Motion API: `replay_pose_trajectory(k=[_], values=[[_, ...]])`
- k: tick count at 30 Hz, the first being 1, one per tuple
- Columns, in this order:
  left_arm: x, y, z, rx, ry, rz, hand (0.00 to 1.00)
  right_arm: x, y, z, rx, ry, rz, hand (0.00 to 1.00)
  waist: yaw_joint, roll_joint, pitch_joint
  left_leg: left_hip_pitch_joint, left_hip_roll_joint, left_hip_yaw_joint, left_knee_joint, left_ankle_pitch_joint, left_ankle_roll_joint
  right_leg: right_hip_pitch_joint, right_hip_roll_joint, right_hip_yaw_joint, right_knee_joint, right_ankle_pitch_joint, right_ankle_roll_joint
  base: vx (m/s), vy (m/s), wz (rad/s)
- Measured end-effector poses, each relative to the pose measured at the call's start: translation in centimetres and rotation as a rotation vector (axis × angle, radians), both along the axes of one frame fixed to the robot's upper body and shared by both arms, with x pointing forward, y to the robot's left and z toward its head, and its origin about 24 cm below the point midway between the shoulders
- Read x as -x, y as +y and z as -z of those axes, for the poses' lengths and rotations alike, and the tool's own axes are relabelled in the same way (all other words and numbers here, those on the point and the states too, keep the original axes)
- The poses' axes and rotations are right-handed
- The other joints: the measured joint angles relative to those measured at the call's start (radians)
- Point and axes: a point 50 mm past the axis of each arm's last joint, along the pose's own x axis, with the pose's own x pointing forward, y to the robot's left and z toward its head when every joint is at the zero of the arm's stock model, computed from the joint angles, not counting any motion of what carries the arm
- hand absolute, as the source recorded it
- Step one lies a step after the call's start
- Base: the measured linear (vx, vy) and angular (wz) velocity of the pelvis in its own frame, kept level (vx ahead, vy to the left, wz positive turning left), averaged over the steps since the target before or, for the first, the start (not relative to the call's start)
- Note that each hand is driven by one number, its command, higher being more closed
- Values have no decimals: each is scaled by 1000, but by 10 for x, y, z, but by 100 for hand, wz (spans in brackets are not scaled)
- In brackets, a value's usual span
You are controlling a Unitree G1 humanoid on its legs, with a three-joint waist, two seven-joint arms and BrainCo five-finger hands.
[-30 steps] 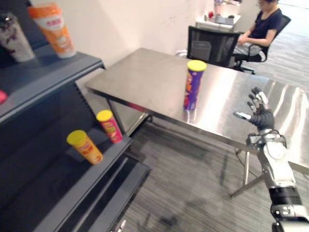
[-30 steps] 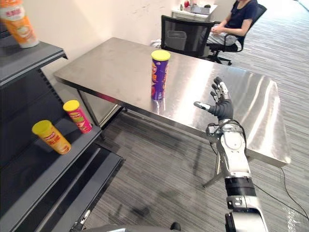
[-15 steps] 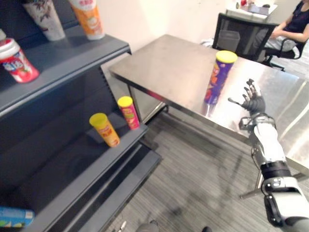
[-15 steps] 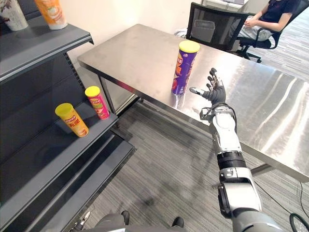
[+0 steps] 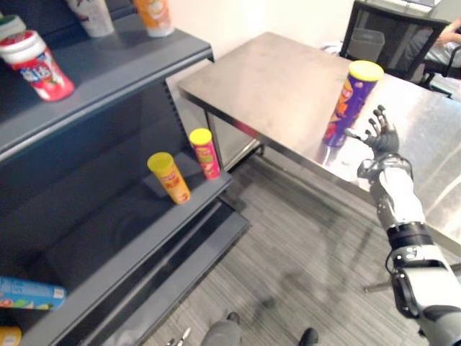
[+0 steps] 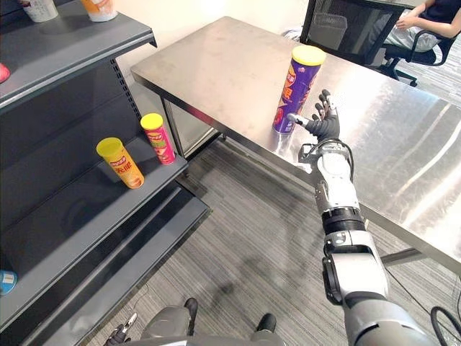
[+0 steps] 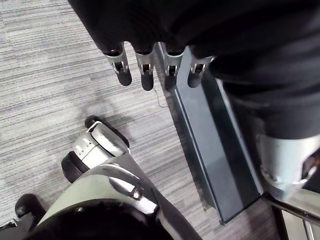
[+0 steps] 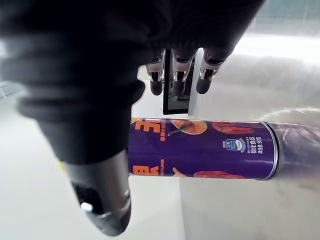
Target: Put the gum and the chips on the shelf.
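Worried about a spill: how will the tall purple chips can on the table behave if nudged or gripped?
The purple chips can stands tall and narrow, so a high nudge from the open right robot hand would probably tip it; being round, it could then roll. On the glossy steel table it may slide. Its tube looks stiff enough to grip.

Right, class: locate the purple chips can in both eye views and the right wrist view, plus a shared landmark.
Left eye view: purple chips can upright on the steel table, upper right.
Right eye view: upper middle, by the table's front edge.
Right wrist view: just past the fingers, at.
Shared landmark: the right robot hand, open beside the can.
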Motion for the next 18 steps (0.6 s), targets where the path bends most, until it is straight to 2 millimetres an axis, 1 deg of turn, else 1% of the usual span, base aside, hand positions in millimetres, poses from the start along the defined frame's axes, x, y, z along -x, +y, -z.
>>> replay_pose_trajectory(k=[2, 3, 5, 8, 11, 15, 18], values=[[0, 0, 0, 3, -3, 0, 0, -1, -1, -5, -8, -12, 13, 0, 3, 0, 0, -11, 1, -1, 7, 0, 0, -8, 0, -1, 4, 0, 0, 0, 0, 0], [-1, 0, 0, 3, -6, 1, 0, -2, -3, -11, -3, -28, 20, 0, 11, 1, 1, -18, 3, 0, 11, 0, 0, -17, 0, 1, 12, 0, 0, 0, 0, 0], [-2, -1, 0, 3, -11, 4, 0, -1, -6, -16, 6, -38, 30, 0, 19, 2, 3, -21, 4, -3, 16, 0, 0, -17, 0, -2, 17, -1, 0, -3, 2, 2], [-2, -2, 0, 6, -11, 8, 0, -4, -5, -27, -2, -69, 41, 0, 28, 2, 6, -24, 10, -3, 24, 0, 0, -18, -2, -4, 27, -2, -1, -10, 0, 0], [-3, -3, 0, 9, -10, 13, 0, -4, -5, -29, -25, -80, 45, 0, 43, -1, 9, -27, 13, -2, 28, 0, 0, -30, -7, -5, 49, -12, -5, -40, 5, -2], [-4, -6, 0, 13, -16, 23, 0, -4, -4, -32, -29, -90, 42, 0, 44, -3, 17, -29, 14, -4, 29, 3, 3, -33, -19, -19, 71, -27, -5, -24, 11, 10], [-5, -6, -1, 13, -27, 20, 0, -2, -3, -41, -33, -129, 40, 0, 48, -5, 18, -46, 15, -4, 30, 4, 2, -50, -21, -23, 78, -40, -5, 0, -2, 2]])
